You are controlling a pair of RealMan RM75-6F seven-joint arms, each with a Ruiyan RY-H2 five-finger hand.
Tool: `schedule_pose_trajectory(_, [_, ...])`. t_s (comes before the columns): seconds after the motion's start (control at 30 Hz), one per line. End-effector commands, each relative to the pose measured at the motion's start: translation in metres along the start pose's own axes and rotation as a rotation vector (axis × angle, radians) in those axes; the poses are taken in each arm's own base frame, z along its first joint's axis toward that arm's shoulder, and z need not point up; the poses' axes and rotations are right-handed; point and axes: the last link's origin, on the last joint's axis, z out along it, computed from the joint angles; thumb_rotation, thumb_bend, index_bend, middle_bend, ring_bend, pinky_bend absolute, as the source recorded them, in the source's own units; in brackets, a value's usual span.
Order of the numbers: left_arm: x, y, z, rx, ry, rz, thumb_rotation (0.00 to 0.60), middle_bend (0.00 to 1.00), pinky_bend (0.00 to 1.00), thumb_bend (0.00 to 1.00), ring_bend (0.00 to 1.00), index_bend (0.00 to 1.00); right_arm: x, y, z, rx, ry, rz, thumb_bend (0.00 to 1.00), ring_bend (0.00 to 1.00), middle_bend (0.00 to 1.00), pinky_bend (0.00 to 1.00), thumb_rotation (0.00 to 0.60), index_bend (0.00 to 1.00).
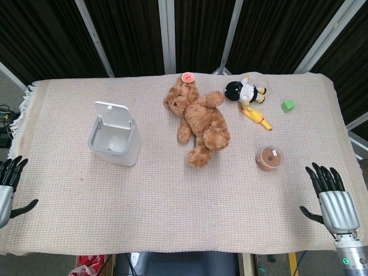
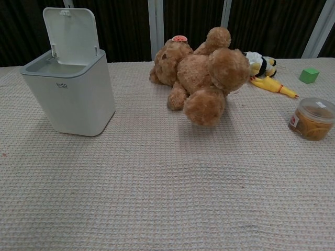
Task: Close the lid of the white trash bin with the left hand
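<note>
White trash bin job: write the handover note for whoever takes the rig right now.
Left hand: open, empty, at the table's near left edge, well short of the bin.
Right hand: open, empty, at the near right edge.
White trash bin: upright on the left of the cloth, its lid standing open at the back.
Done: nothing yet.
Left: bring the left hand to the lid and push it down shut.

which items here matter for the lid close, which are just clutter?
Job:
white trash bin
its lid, standing open
left hand, open at the table's near left edge

Clutter:
teddy bear
small black-and-white doll
yellow rubber chicken
green cube
round brown container
right hand, open and idle
</note>
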Motion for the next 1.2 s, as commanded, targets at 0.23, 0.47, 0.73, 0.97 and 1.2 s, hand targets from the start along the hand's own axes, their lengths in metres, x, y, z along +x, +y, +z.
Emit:
schedule_pose_trajectory(0.23, [0.054,0.030,0.062,-0.020,0.075,0.003,0.600,0.63,0.66,0.51,0.59,0.00,-0.001,-0.001,0.003,0.006,-0.003,0.029,0.19,0.00,0.00,0.00,0.600,0.00])
schedule_pose_trajectory(0.47, [0.072,0.054,0.105,-0.029,0.002,0.008,0.600,0.91,0.82,0.69,0.84,0.00,-0.001,-0.003,0.002,0.009,0.001,0.045,0.19,0.00,0.00,0.00,0.600,0.00])
schedule_pose_trajectory(0.73, [0.085,0.098,0.160,-0.055,-0.145,0.011,0.600,0.96,0.86,0.79,0.88,0.04,0.000,-0.002,0.002,-0.001,-0.003,0.073,0.19,0.00,0.00,0.00,0.600,0.00])
schedule_pose_trajectory(0.97, [0.091,0.126,0.185,-0.065,-0.174,0.035,0.600,0.97,0.87,0.80,0.88,0.09,-0.001,-0.002,0.002,-0.002,-0.013,0.088,0.19,0.00,0.00,0.00,0.600,0.00])
schedule_pose_trajectory(1.2, [0.090,0.161,0.209,-0.045,-0.232,0.055,0.600,0.97,0.87,0.81,0.88,0.16,-0.001,-0.001,0.004,-0.004,-0.020,0.114,0.19,0.00,0.00,0.00,0.600,0.00])
